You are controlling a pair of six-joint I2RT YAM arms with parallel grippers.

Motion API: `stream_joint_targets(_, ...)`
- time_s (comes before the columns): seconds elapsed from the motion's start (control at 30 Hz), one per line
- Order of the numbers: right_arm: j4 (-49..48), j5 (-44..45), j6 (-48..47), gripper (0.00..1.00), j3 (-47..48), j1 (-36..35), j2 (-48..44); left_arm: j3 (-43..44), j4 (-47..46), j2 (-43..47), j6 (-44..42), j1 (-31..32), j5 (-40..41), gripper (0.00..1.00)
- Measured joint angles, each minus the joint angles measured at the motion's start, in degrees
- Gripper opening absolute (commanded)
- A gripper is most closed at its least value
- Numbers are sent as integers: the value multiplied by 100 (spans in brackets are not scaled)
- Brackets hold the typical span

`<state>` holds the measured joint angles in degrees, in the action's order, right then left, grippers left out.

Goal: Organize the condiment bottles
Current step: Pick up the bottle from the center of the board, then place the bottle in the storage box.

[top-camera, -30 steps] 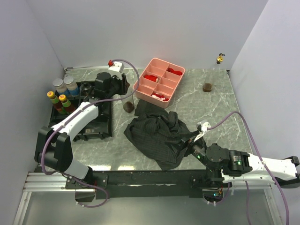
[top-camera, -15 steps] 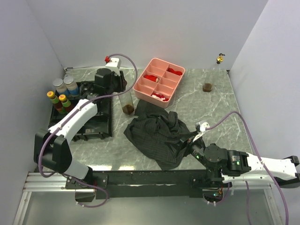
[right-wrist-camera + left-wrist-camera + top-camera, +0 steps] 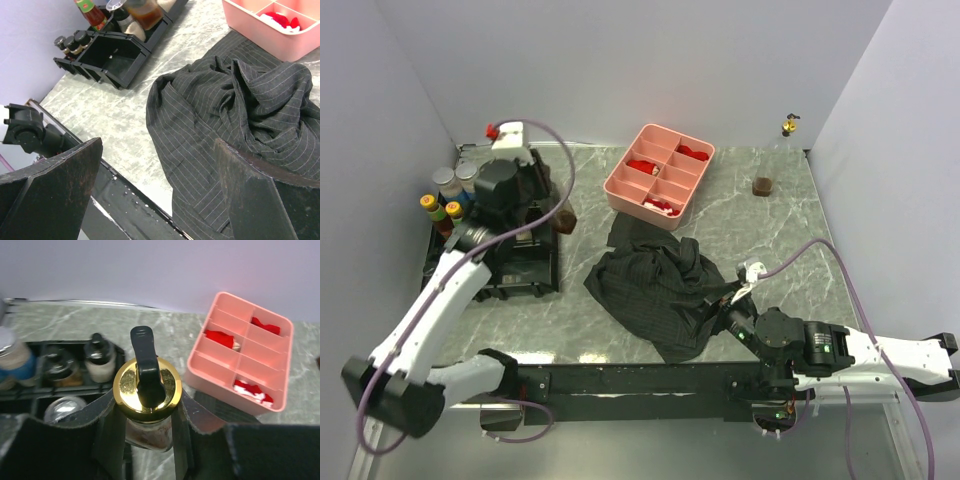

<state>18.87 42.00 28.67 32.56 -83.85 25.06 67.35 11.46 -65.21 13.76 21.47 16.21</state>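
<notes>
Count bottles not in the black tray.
2: a pump bottle held in the left gripper; a gold-topped bottle right of the pink tray. The dark cloth may hide more.

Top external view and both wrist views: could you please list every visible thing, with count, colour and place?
Black tray: one, black, table's left.
Tray bottles: at least four, grey or yellow caps, in black tray.
Gold-capped bottle: one, brown contents, held beside black tray.
Pink tray: one, back centre, holding red pieces.
Cloth: one, dark striped, centre.
Corner bottle: one, gold top, far right corner.
Left gripper: shut on gold-capped bottle.
Right gripper: open, over cloth.
</notes>
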Motion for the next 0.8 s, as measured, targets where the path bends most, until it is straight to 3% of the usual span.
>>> stream_joint_targets(0.3,-26,-7,0,100,-81,0,-302,-1067,164,1366,-356,0,962,1)
stream_joint_targets(0.8,-13,-46,2,100,-109,0,-535,-2299,-168,2640,-549,9,2284,1)
